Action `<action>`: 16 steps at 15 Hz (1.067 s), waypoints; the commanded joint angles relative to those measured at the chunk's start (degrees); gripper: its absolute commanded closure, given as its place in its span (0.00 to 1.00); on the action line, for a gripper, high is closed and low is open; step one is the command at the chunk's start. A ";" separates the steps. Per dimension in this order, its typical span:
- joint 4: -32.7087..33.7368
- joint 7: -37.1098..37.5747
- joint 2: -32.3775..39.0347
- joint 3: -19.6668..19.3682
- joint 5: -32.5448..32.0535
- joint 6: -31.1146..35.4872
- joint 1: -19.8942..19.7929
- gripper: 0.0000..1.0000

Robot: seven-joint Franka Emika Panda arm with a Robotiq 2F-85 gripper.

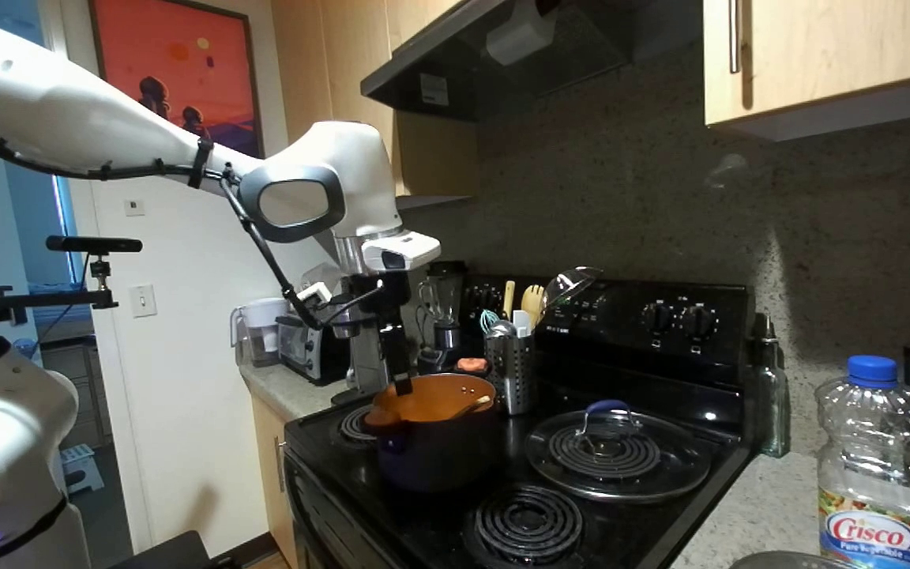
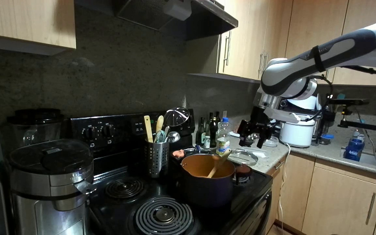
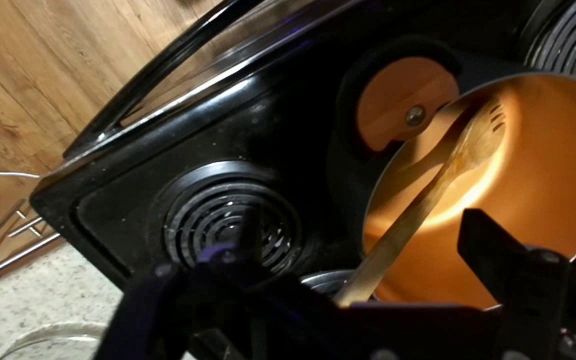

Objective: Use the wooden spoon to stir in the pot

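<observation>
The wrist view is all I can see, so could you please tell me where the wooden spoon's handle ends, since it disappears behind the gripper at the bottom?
Observer: In an exterior view, the wooden spoon slants up out of the pot, its handle end above the rim.
Operator: Thank you; does the gripper touch that end?
Observer: No, background shows between the two in an exterior view.
Operator: Is anything standing near the pot that my picture leaves out?
Observer: Yes, a perforated metal utensil holder stands near it, visible in both exterior views.
</observation>
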 commanded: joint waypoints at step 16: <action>7.60 23.66 15.39 6.19 -4.30 15.94 -2.02 0.00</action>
